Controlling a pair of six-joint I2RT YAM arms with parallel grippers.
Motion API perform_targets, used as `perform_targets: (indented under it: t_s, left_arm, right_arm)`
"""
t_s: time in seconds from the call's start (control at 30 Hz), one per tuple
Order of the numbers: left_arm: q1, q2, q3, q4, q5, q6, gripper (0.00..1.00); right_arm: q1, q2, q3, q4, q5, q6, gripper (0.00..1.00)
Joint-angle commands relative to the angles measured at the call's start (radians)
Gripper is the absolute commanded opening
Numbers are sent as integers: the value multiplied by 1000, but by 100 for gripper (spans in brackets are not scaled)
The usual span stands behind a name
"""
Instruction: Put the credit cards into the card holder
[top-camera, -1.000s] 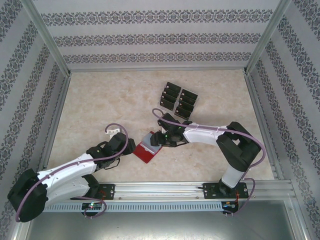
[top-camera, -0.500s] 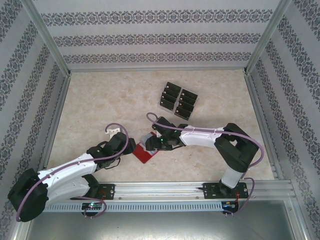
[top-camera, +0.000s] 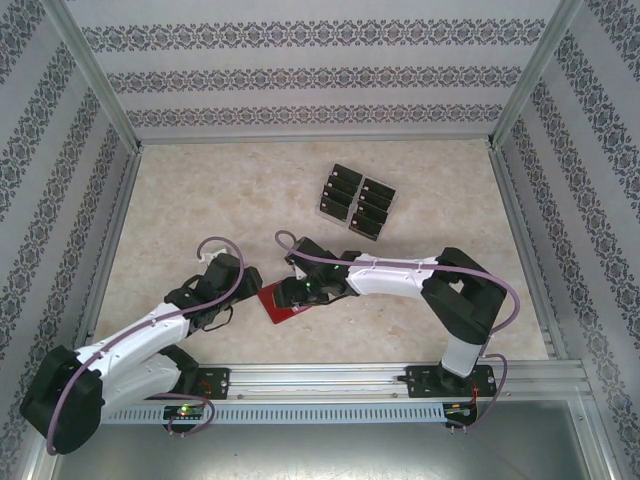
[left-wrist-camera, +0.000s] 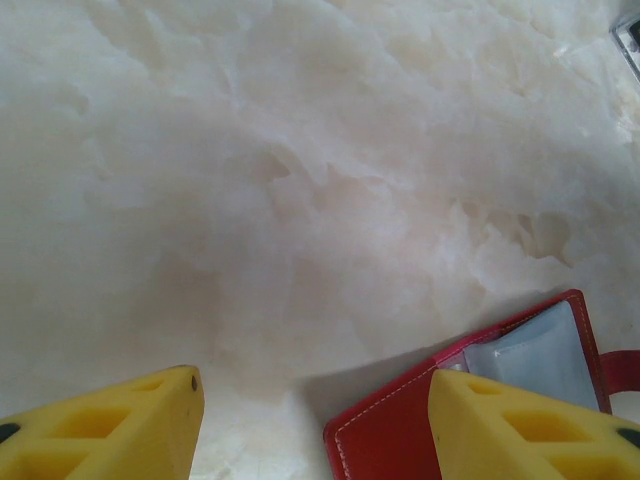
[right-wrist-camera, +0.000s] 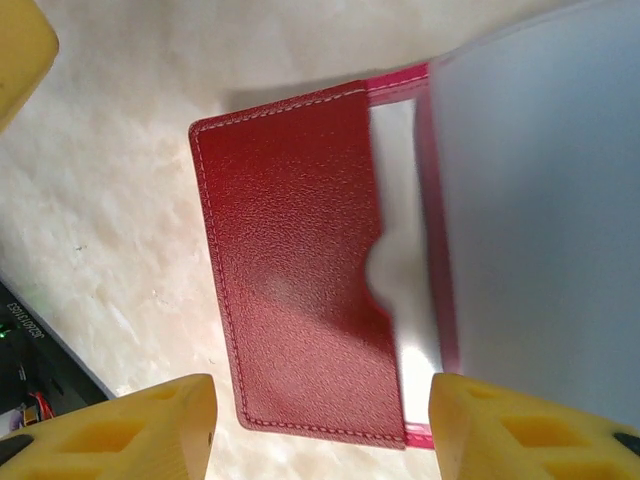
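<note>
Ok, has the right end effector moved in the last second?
Yes. The right end effector has slid left and toward the near rail, farther from the credit cards at the back, and now sits over the card holder.

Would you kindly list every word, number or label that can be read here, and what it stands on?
No text here can be read.
Pale marks on the credit cards: too small to read.
White lettering on the dark panel beyond the table edge: too blurred to read.
The card holder: no print shows.
</note>
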Motion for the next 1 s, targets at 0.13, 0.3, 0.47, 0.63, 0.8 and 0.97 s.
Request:
perform_targets:
  t_s: [0.13,0.3,0.47,0.63,0.8,0.97]
  left_arm:
    - [45,30,27,41,85,54,62]
    - [49,50,18,52,122,61,62]
    - [49,74,9,66,178,62,62]
    - [47,94,-1,78,209,53,62]
    - [48,110,-8,89,211,48,62]
    - [47,136,-9,114,214,47,62]
  right_arm:
    - [-12,-63,22,-50,37,-2,58]
    - [-92,-120,0,-89,57,-39,59]
    - [-139,-85,12,-118,69,-90,59]
    - [-149,-24,27,-113,77,-113,59]
    - [-146,14,18,-86,54,-105,59]
    - [-132,24,18,-81,41,-104,58]
